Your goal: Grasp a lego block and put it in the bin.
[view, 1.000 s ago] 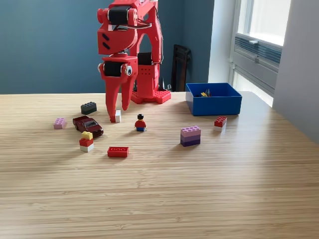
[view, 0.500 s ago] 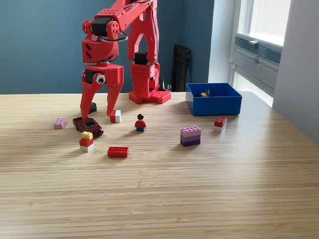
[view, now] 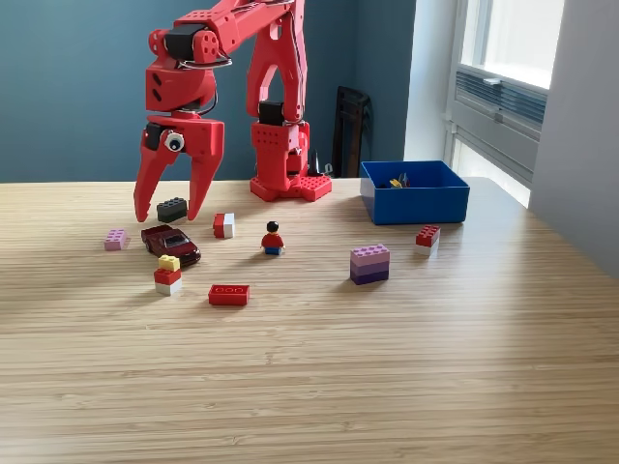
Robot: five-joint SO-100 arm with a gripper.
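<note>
My red gripper (view: 167, 215) hangs open in the exterior view's left half, its two fingers raised near a dark grey lego block (view: 172, 209) that rests on the table. Nothing is held. The blue bin (view: 415, 192) stands at the back right with a few small pieces inside. Other blocks lie scattered: a red-and-white one (view: 223, 225), a pink one (view: 116, 239), a yellow-red-white stack (view: 168, 275), a flat red one (view: 229, 295), a purple stack (view: 369, 263) and a small red one (view: 427, 236).
A dark red toy car (view: 171, 243) sits just below the gripper. A small minifigure (view: 273, 239) stands mid-table. The arm's red base (view: 287, 159) is at the back centre. A window and wall close off the right side.
The gripper has swung left and dipped slightly, leaving the red-and-white block behind, and now hangs open near the dark grey block.
</note>
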